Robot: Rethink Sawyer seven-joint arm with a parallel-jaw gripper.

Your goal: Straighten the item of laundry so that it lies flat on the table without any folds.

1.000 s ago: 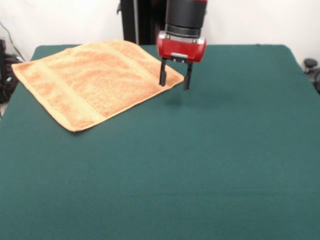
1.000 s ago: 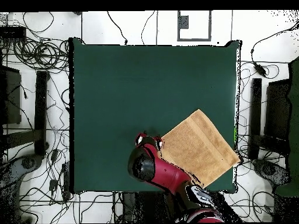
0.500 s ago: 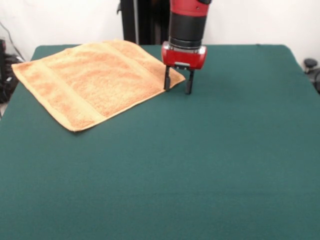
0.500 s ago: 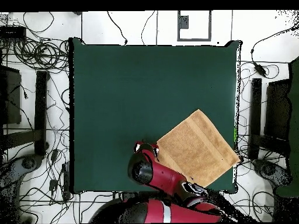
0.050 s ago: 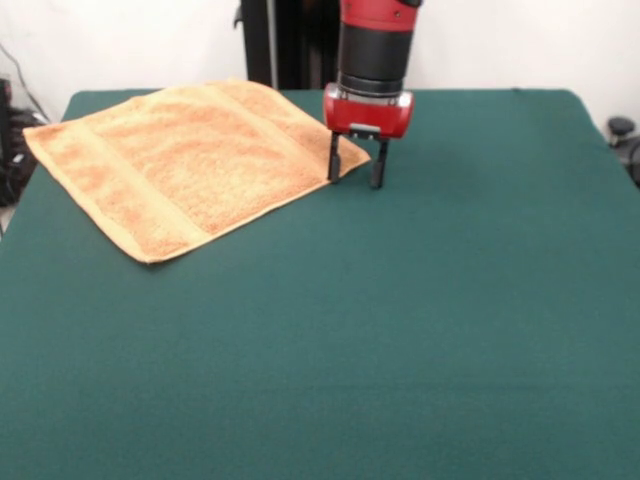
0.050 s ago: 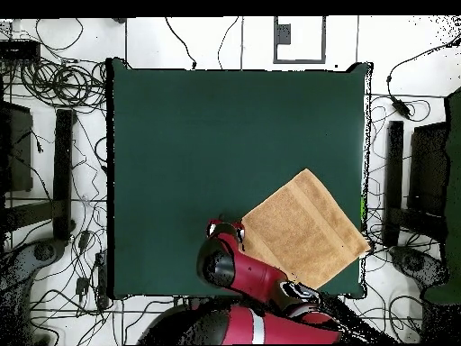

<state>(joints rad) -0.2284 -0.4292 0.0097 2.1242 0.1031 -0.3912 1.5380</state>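
The orange-tan towel (image 5: 185, 160) lies spread on the dark green table (image 5: 400, 320), at the far left in the front view. It looks flat, with woven bands near two edges, and one corner hangs at the table's edge. In the overhead view the towel (image 6: 306, 227) sits turned like a diamond near the right bottom. My gripper (image 5: 355, 168) stands open, fingertips down at the table, astride the towel's right corner. One finger (image 5: 334, 160) is over the towel's edge, the other on bare cloth. Seen from overhead, the gripper (image 6: 225, 230) sits at the towel's left corner.
Cables and dark stands (image 6: 63, 171) crowd the floor around the table in the overhead view. The red arm (image 6: 261, 288) reaches in from the bottom edge. A dark post (image 5: 270, 40) stands behind the table's far side.
Over the last second the gripper came down and slightly right, to the towel's corner. The towel has kept its place. Since half a second ago almost nothing moved.
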